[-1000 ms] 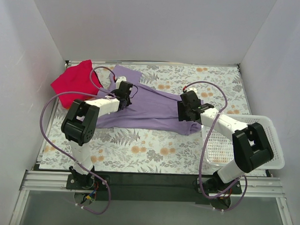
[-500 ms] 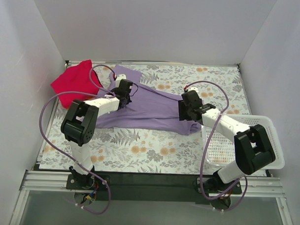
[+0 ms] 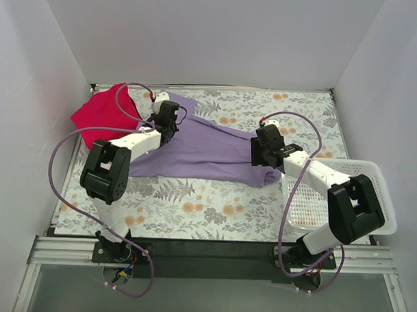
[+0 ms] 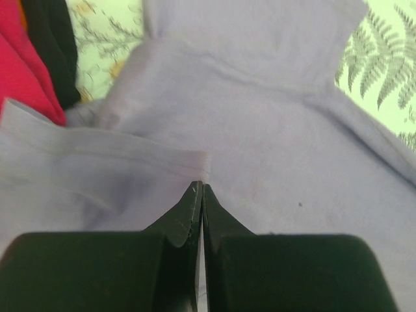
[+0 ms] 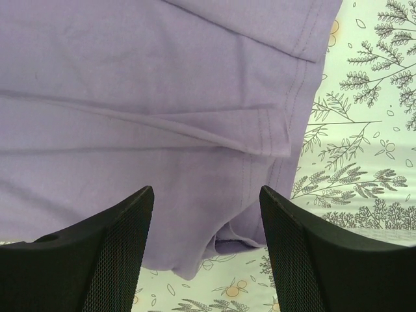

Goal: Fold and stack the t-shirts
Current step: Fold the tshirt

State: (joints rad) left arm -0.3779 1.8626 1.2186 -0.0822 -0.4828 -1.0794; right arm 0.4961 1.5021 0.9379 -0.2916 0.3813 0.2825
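The purple shirt (image 3: 209, 146) lies spread across the middle of the top view on the flowered table (image 3: 193, 210), and the red shirt (image 3: 100, 111) lies folded in the upper left, just beside it. The left gripper (image 3: 165, 120) is at the upper left part of the purple shirt, its jaws pressed together and pinching a hem fold of it. The right gripper (image 3: 260, 158) is over the shirt's lower right end with jaws spread and holds nothing, and a white basket (image 3: 378, 196) stands at the right edge.
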